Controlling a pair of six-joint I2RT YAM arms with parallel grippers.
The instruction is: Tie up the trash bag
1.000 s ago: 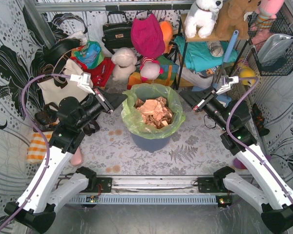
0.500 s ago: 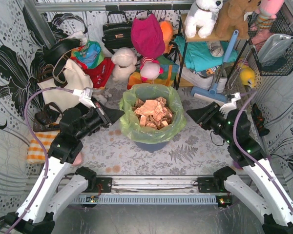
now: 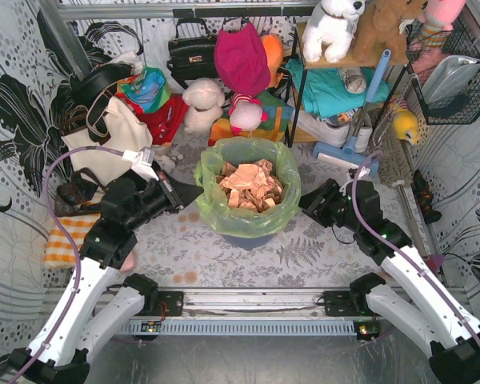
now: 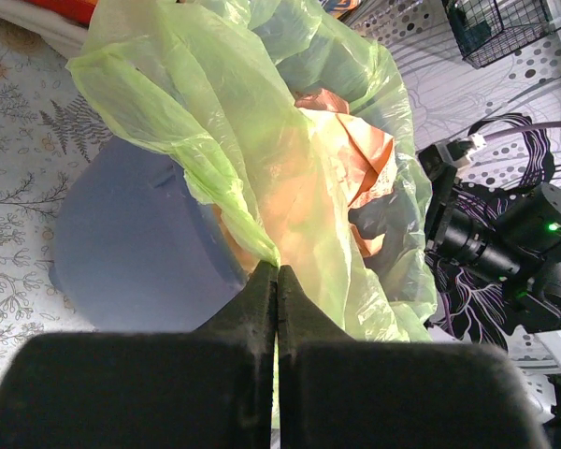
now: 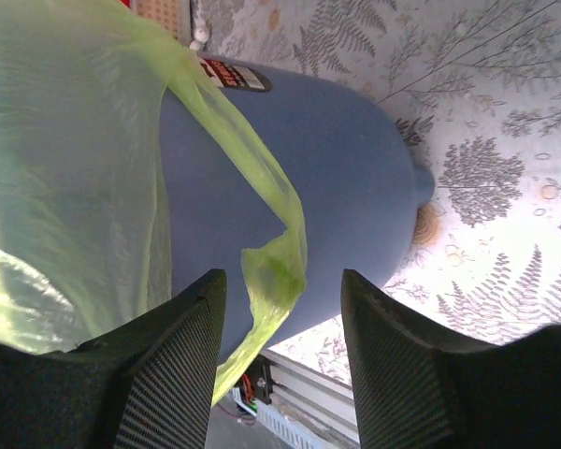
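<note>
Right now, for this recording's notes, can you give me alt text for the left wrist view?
The left jaws are shut on a fold of the light-green trash bag, orange-tan paper showing through its film. The blue-grey bin sits behind on the left, and the right arm is at the right edge.

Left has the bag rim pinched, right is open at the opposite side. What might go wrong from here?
1. The left gripper pinches only a thin fold of the trash bag; a hard pull may tear it or slip free.
2. The right gripper stands open at a narrow hanging flap beside the bin; closing may catch little film.
3. Pulling one side alone might tip the bin or spill the crumpled paper.
</note>
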